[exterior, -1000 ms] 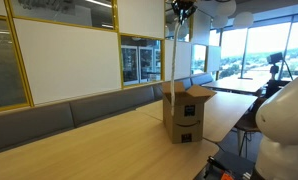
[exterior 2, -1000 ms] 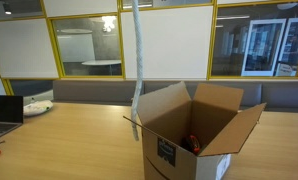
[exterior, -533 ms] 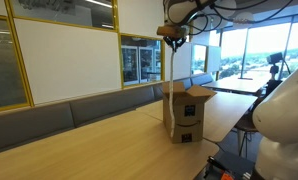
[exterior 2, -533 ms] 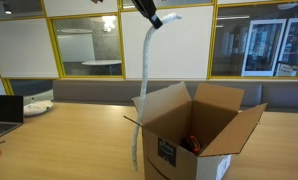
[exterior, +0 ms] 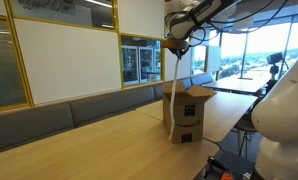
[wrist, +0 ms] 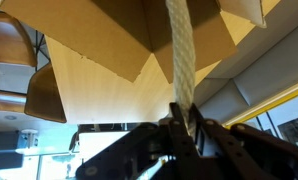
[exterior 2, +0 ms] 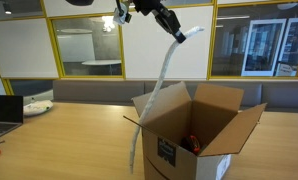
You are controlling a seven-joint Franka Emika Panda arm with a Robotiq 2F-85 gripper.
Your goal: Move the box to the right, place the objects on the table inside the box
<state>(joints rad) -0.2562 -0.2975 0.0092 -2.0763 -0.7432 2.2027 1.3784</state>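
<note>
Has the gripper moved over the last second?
Yes. In an exterior view the gripper has come down from beyond the top edge and shifted right in the picture, toward the open cardboard box, jaws shut on the white rope.

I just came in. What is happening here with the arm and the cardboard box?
The robot's gripper is clamped on one end of a white rope and holds it high above the open cardboard box on the wooden table. In an exterior view, the rope's lower end hangs outside the box, beside a flap, so it is not yet inside. A small red object lies in the box.
</note>
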